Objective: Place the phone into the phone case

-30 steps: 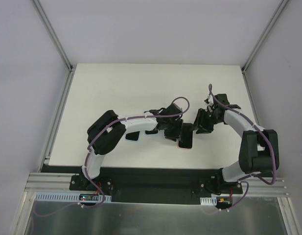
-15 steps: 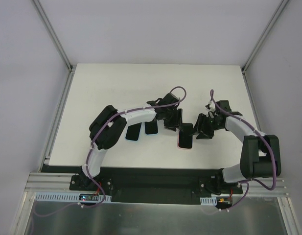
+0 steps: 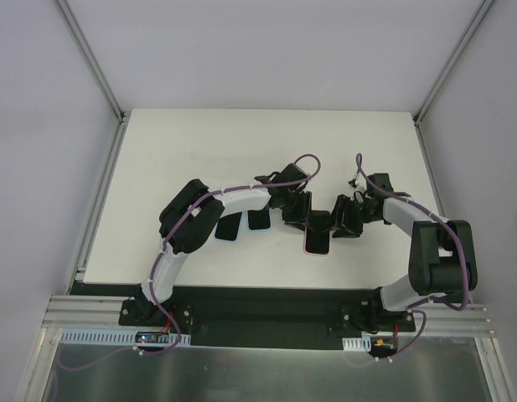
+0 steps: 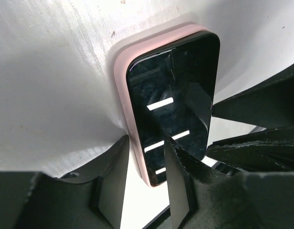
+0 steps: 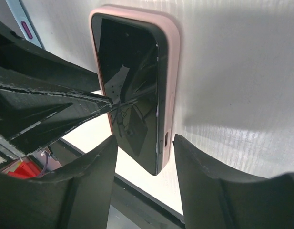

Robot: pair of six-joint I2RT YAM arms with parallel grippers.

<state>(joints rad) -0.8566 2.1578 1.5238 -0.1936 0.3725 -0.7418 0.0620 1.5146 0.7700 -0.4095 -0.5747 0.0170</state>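
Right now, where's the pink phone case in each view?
Top external: the pink phone case lies just right of the picture's centre.
Left wrist: the case is in the centre, its pink rim showing on the left.
Right wrist: the case is upper centre, rim on the right.
Shared landmark: the glossy black phone inside it.

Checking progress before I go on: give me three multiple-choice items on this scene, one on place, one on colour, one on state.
1. The phone lies: A between both arms' jaws; B far from both; C hidden from view.
2. Its case is: A green; B pink; C yellow.
3. The phone is: A beside the case; B held in the air; C inside the case, screen up.
Answers: A, top view shows jaws either side; B, pink rim in both wrist views; C, rim wraps the dark screen.
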